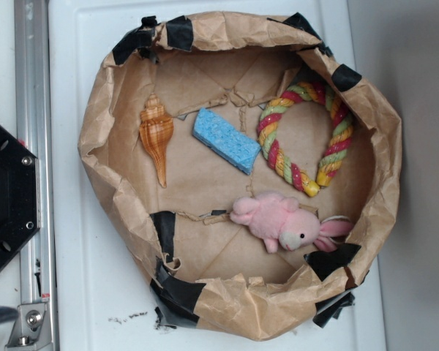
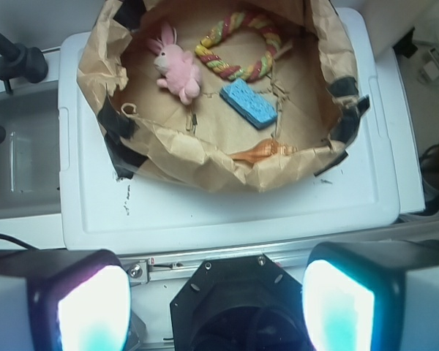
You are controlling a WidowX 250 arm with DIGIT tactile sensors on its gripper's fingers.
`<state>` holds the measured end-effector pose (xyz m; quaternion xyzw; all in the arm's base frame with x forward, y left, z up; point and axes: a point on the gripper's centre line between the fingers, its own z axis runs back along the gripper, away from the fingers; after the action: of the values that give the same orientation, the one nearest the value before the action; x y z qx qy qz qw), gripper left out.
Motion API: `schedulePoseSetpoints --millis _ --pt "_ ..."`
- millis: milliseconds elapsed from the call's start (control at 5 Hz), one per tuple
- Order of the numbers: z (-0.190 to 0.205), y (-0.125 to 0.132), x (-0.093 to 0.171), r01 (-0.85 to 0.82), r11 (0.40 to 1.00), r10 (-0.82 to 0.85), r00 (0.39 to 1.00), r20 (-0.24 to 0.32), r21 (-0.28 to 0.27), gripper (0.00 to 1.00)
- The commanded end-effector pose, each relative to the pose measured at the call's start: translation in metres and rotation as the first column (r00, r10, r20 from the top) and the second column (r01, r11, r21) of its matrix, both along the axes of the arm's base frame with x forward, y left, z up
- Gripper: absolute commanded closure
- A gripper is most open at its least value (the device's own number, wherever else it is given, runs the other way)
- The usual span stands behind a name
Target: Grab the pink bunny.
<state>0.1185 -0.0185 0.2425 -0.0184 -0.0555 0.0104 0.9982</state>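
Note:
The pink bunny [image 1: 282,221] lies on its side inside a brown paper bowl [image 1: 110,110], near the bowl's lower right wall, ears toward the rim. In the wrist view the pink bunny [image 2: 178,68] is at the upper left of the bowl [image 2: 205,157], far from me. My gripper [image 2: 216,303] is high above the robot's black base, well back from the bowl. Its two glowing pads [image 2: 95,311] stand wide apart with nothing between them. The exterior view does not show the gripper.
In the bowl also lie a blue sponge [image 1: 225,140], an orange spiral shell [image 1: 156,136] and a red-yellow-green rope ring [image 1: 305,137]. The bowl sits on a white lid [image 1: 80,292]. The black robot base [image 1: 7,197] and a metal rail [image 1: 33,95] are at the left.

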Motion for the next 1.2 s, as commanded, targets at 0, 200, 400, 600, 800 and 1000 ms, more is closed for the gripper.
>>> schedulePoseSetpoints --millis 0,200,400,600,800,1000 --pt "0.0 0.0 0.0 0.0 1.0 0.0 1.0 0.0 0.0 0.0" --pt "-0.049 0.036 0.05 0.084 0.996 -0.084 0.996 -0.02 0.039 0.0" --pt "-0.081 0.034 0.103 0.089 0.983 -0.08 0.995 0.064 -0.162 0.0" --pt "-0.099 0.034 0.147 0.172 0.957 -0.15 0.983 0.11 -0.235 0.0" --pt "-0.112 0.001 0.16 0.353 0.899 -0.307 0.931 0.199 -0.261 0.0" --pt "-0.143 -0.03 0.159 0.489 0.848 -0.457 0.87 0.189 -0.204 0.0"
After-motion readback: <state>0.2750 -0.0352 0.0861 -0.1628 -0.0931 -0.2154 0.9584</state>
